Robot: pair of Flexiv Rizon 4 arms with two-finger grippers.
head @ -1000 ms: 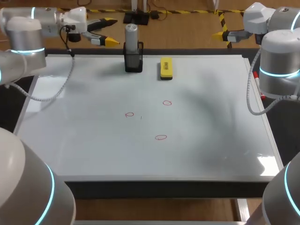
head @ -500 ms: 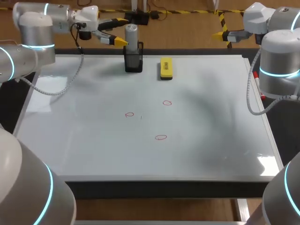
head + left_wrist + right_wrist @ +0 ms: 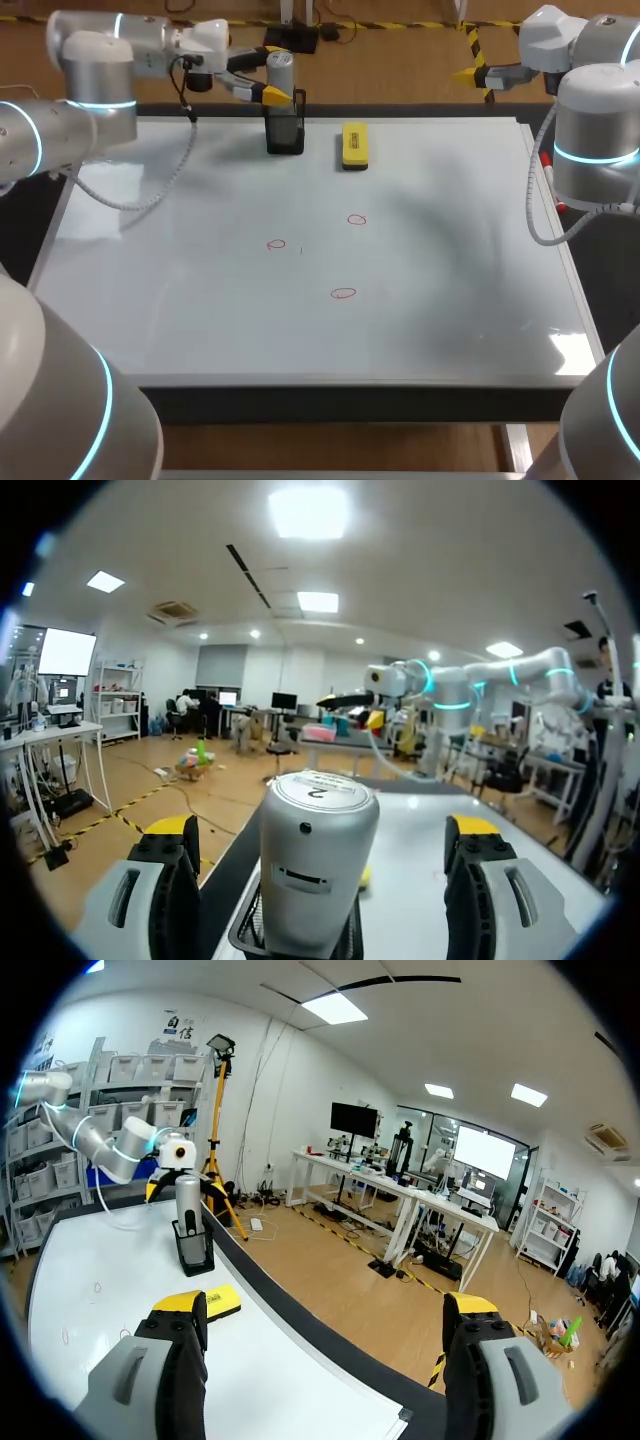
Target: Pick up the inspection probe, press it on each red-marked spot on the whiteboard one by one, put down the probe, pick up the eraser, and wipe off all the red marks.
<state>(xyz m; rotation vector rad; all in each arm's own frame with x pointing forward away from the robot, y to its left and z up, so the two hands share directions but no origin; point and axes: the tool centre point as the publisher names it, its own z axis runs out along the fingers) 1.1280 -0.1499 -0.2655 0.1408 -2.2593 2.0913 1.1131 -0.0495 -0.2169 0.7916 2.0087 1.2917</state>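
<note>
From above, the whiteboard (image 3: 200, 320) covers the table. The gray inspection probe (image 3: 280, 72) stands up in a black holder (image 3: 285, 132) at the far edge. The yellow eraser (image 3: 354, 144) lies just beside the holder. Three red marks sit in the middle: one (image 3: 277, 244), one (image 3: 357, 220) and one (image 3: 343, 293). None is wiped off. The left pincer (image 3: 266, 80) is at the top of the probe, one finger on each side. The right pincer (image 3: 468, 73) hangs past the far right edge, well apart from everything.

From the left wrist, the left pincer (image 3: 324, 825) has its fingers wide apart. The probe (image 3: 315, 860) stands right between them. There is a gap on both sides, so nothing is grabbed yet.

From the right wrist, the right pincer (image 3: 325, 1305) is spread apart too, with nothing in it. The probe (image 3: 187, 1200) and the eraser (image 3: 225, 1302) are far ahead of it.

I think this is the first step: picking up the probe. Next, the left fingers need to squeeze the probe. Then they should lift it straight up, so it comes out of the holder without tipping it.
</note>
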